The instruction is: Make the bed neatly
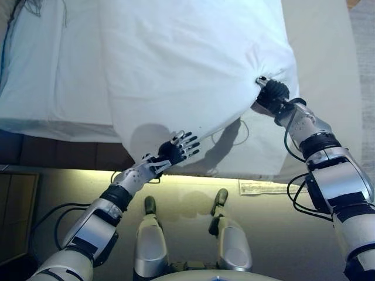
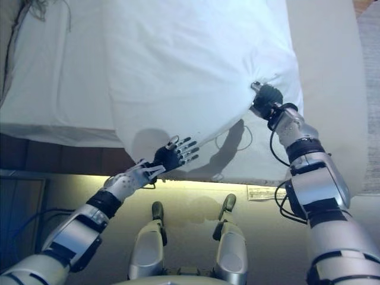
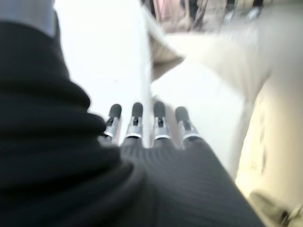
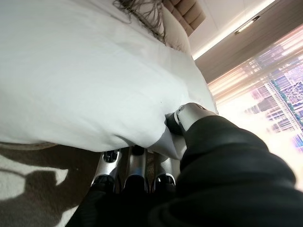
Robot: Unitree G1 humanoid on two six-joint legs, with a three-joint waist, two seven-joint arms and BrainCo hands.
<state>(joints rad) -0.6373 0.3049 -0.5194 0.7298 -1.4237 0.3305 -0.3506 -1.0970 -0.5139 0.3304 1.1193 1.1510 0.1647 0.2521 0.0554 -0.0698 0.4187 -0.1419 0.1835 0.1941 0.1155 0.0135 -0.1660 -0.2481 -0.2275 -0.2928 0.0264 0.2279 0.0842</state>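
Observation:
A white duvet lies over the bed, its near edge lifted off the mattress. My right hand is shut on the duvet's near right edge, the cloth puckered where thumb and fingers pinch it; the right wrist view shows the fold of duvet caught between them. My left hand hovers by the duvet's near edge, just right of its near left corner, with fingers straight and spread, holding nothing. In the left wrist view its fingers point along the white bedding.
A dark wooden bed frame runs along the near left side, lit from below. A beige cover lies at the right of the bed. A paper sheet rests on the floor by the bed.

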